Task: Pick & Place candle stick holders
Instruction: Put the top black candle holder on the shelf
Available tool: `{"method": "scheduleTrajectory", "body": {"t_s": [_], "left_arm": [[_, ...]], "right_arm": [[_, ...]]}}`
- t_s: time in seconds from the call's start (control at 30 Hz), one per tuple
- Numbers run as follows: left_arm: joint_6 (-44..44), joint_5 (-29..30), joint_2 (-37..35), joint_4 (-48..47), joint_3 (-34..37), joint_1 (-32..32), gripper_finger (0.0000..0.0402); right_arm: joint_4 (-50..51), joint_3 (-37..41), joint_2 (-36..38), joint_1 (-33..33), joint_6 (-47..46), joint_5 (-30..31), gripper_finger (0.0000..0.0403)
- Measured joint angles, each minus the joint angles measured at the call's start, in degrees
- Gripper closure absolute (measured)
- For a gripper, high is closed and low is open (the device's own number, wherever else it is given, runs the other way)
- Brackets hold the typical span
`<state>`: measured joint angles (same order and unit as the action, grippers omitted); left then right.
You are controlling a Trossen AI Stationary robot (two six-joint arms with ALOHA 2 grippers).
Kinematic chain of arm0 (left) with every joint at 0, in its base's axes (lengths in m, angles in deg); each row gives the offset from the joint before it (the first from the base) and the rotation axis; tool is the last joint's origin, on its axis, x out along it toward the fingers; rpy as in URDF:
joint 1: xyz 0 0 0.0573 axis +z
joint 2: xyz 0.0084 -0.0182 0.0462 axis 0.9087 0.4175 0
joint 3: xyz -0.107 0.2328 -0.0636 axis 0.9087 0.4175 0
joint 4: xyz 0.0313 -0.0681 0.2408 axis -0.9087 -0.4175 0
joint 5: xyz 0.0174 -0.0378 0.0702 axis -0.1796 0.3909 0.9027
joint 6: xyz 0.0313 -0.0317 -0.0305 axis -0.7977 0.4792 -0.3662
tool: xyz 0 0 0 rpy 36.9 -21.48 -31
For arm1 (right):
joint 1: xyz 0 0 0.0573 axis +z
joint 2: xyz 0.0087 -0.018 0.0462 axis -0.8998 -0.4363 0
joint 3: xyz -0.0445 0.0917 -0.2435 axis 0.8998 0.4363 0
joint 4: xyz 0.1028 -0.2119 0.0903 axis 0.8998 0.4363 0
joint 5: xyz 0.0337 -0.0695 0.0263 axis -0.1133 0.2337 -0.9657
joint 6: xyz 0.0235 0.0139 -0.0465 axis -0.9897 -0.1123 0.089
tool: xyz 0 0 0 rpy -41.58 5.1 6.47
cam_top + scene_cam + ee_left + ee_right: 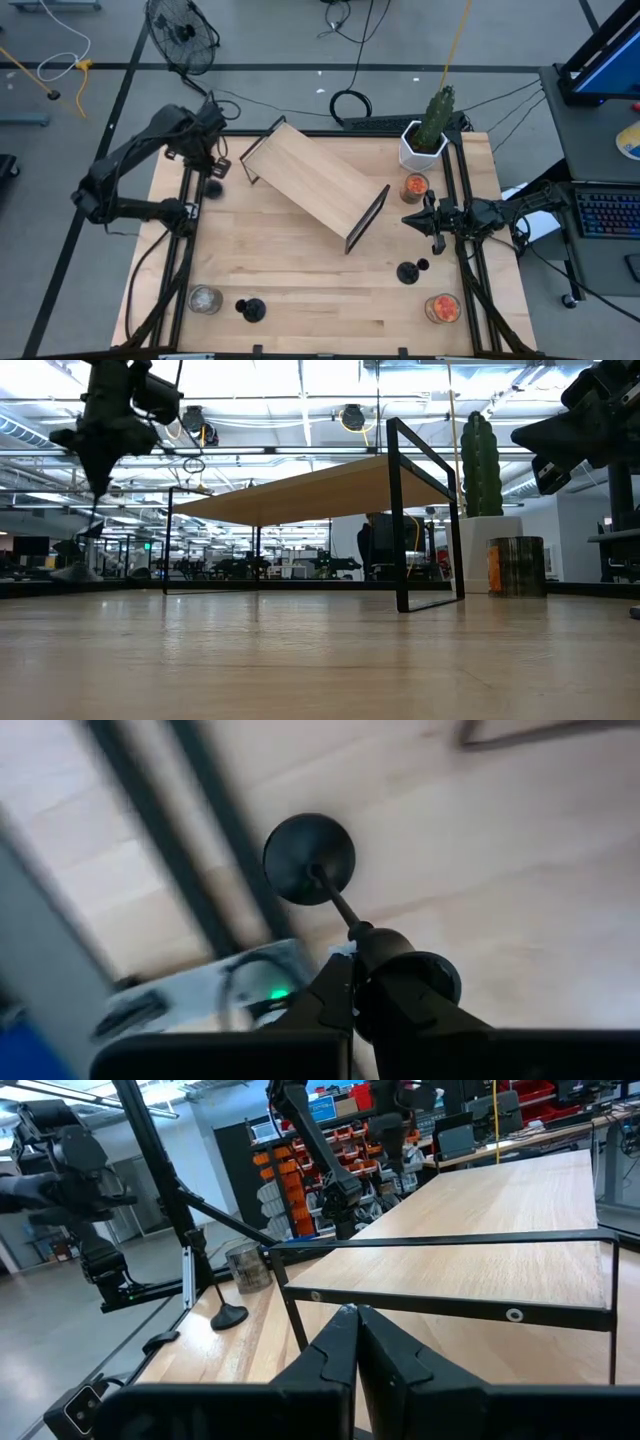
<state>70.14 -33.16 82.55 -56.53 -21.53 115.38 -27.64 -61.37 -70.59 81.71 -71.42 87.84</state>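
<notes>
One black candle stick holder (308, 858) stands upright at the table's far left, under my left gripper (350, 955), which is shut on its top. It shows in the high view as a dark disc (214, 188) below that gripper (213, 166). A second holder (411, 270) stands on its disc base near the right side. A third holder (250, 308) stands near the front left. My right gripper (432, 220) is shut and empty, hovering by the right edge beyond the shelf's end, and its shut fingers show in the right wrist view (355, 1320). My left gripper pinches the holder's top end, at the small cup (362, 933), between its two fingers. The fingers come from above, pointing down along the thin stem (335, 900). The holder is upright with its disc base (300, 845) lowest. I cannot tell whether the base touches the table.
A low wooden shelf on black metal legs (315, 185) lies slantwise across the table's far middle. A cactus in a white pot (425, 135) and a jar with orange contents (415, 187) stand at the far right. Another orange jar (442, 308) and a glass jar (205, 298) stand near the front.
</notes>
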Motion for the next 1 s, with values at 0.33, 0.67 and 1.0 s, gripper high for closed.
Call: {"method": "scheduleTrajectory", "body": {"t_s": [0.33, 0.67, 1.0], "left_arm": [[-0.04, -6.21, -0.08, -0.09, -0.08, -2.98, 0.0392], [3.40, -24.30, -0.10, 0.03, -0.14, -12.43, 0.0392], [14.67, -29.74, 0.10, 3.34, -6.82, -24.98, 0.0392]], "right_arm": [[0.01, -0.01, 0.00, -0.01, 0.08, 0.00, 0.0399], [0.01, 0.00, 0.00, 0.00, 0.09, 0.02, 0.0399], [-0.01, -0.01, 0.00, 0.00, 2.05, 0.53, 0.0399]]}}
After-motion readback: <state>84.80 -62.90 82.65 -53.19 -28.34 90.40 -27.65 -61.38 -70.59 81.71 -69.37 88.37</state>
